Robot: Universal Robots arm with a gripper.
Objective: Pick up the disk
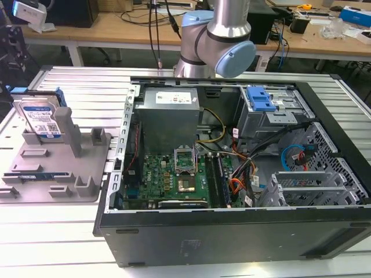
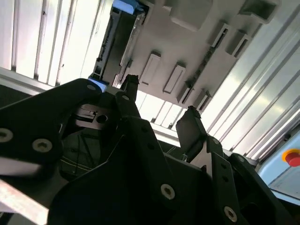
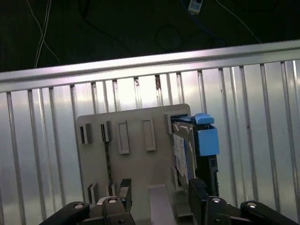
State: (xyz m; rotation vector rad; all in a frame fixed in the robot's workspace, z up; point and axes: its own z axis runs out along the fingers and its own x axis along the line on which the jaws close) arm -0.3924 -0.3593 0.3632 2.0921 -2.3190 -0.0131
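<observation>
Disk stands on edge at the back of the grey fixture, at the exterior view's left, just beside the open computer case on the ribbed table. In the first wrist view I see my gripper looking down on the fixture, its fingers spread apart and holding nothing.

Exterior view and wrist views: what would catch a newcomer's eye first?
The open computer case dominates the exterior view's middle, its green motherboard exposed. At that view's left, the disk stands upright in a grey fixture. In the first wrist view the open gripper points toward that fixture, holding nothing.
</observation>
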